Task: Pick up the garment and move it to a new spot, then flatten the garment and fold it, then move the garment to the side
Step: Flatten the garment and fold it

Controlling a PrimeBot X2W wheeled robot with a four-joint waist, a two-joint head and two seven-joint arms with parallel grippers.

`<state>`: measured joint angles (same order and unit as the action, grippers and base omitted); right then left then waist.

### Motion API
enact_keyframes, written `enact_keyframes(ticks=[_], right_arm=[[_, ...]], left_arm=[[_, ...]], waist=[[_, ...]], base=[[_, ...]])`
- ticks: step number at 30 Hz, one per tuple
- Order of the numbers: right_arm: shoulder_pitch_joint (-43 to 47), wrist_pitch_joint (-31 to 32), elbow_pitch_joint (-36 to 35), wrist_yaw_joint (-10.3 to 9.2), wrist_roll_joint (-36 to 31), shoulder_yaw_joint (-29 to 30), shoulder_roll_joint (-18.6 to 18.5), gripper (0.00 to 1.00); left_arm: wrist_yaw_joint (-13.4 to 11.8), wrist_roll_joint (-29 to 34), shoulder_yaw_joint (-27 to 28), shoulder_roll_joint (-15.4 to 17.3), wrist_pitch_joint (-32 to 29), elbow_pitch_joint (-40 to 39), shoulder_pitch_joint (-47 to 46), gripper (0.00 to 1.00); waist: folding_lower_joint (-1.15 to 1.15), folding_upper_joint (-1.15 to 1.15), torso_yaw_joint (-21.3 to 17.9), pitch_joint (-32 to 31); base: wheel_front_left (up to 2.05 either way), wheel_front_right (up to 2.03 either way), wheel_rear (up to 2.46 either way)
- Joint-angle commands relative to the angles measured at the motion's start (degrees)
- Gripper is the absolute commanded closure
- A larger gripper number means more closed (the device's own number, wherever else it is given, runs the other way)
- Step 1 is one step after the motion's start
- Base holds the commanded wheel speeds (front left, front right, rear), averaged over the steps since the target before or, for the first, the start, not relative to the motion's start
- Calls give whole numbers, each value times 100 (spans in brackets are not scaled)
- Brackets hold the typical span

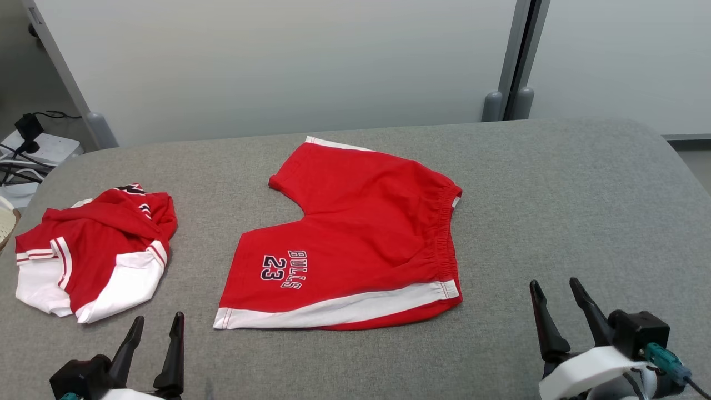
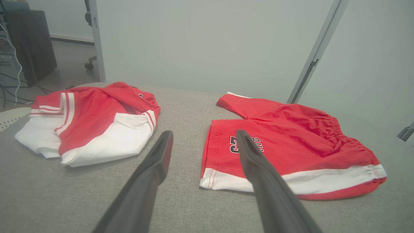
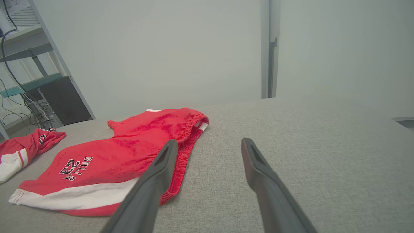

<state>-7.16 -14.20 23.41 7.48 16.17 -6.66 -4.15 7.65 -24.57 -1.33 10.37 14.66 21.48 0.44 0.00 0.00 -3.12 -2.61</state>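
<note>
The left gripper (image 1: 158,318) has two long, matt dark fingers (image 2: 155,168) tapering to narrow tips, each with a shallow recess near the end. They rise from a black blocky base (image 1: 83,378) edged by a white shell (image 1: 129,395). The right gripper (image 1: 554,282) has matching fingers, a black square housing (image 1: 639,332), a curved white cover (image 1: 591,366), and a teal connector (image 1: 664,358) trailing a dark cable (image 1: 697,384).

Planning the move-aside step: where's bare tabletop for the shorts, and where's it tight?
Largest free patch: grey table right of the shorts, ahead of the right gripper. Also a strip in front of the shorts. Tight: the gap between shorts and the bunched jersey.
</note>
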Motion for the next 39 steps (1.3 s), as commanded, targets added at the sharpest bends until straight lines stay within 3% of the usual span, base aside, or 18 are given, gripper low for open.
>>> enact_keyframes(ticks=[1, 19, 39], right_arm=[[64, -79, -218, 1, -165, -54, 25, 0], [864, -79, -675, 1, -827, 114, 125, 0], [763, -80, 53, 1, -565, -388, 126, 0]], left_arm=[[-17, 220, 290, 50, 34, -223, -77, 0], [-17, 1296, 497, -347, 34, -360, 519, 0], [-16, 1264, 371, -334, 34, -99, 502, 0]], waist=[[0, 0, 10, -47], [0, 0, 127, -178], [0, 0, 223, -64]], base=[[0, 0, 0], [0, 0, 0], [0, 0, 0]])
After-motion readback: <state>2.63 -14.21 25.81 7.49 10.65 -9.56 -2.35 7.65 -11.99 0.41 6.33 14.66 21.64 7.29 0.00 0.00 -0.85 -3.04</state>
